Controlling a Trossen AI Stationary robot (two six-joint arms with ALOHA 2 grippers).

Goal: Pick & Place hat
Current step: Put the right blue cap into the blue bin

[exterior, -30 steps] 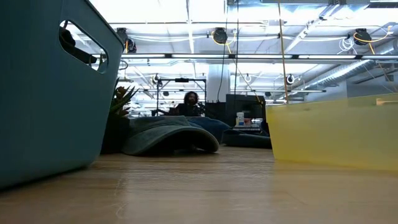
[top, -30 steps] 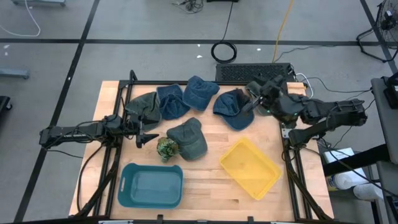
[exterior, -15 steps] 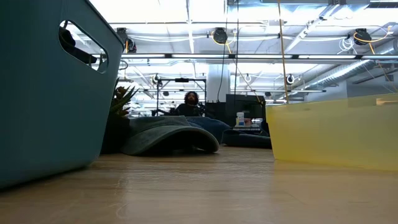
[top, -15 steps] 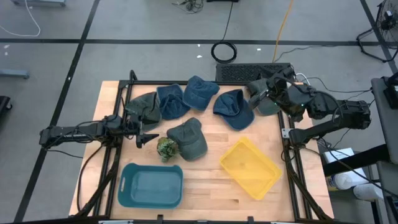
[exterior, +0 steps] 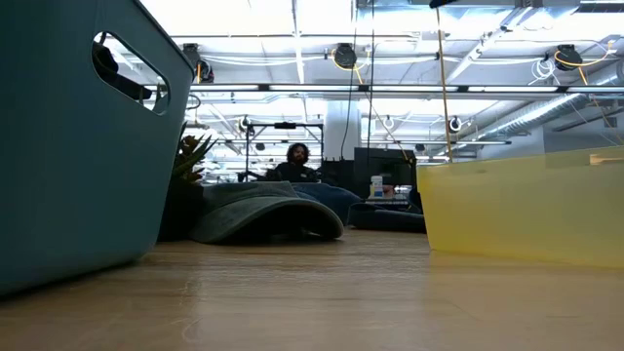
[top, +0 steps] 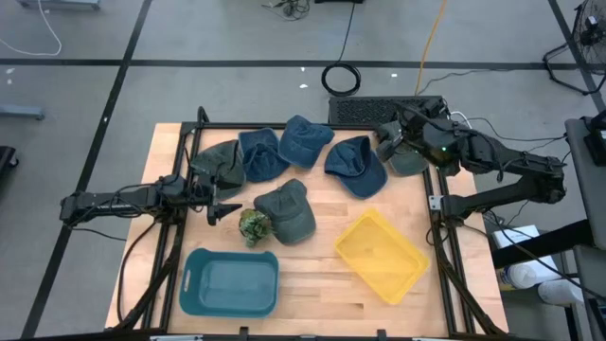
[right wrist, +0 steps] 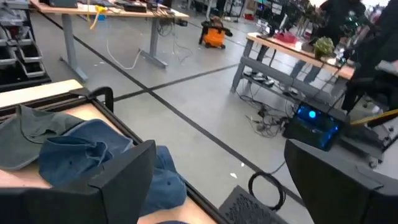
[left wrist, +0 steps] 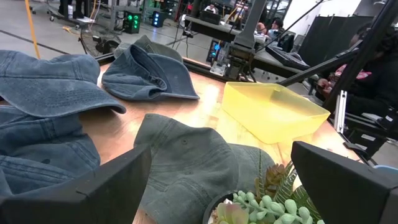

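Note:
Several hats lie along the far half of the table: a dark green one [top: 216, 163], three blue ones [top: 260, 154] [top: 305, 140] [top: 355, 163], a grey-green one [top: 287, 210] in the middle, and another grey-green one [top: 410, 161] at the far right corner. My left gripper [top: 223, 210] is open near the left edge, pointing at the middle hat [left wrist: 186, 158]. My right gripper [top: 384, 142] is open, raised over the far right corner above the corner hat, and touches nothing [right wrist: 217, 180].
A small potted plant [top: 253, 225] stands against the middle hat, just right of my left gripper. A teal bin [top: 230, 282] sits at the near left and a yellow bin [top: 381, 254] at the near right. A person [exterior: 297, 161] sits far behind the table.
My right arm has drawn back from beside the rightmost blue hat toward the table's far right corner, and the grey-green hat there now shows beneath it. The hats have stayed where they were.

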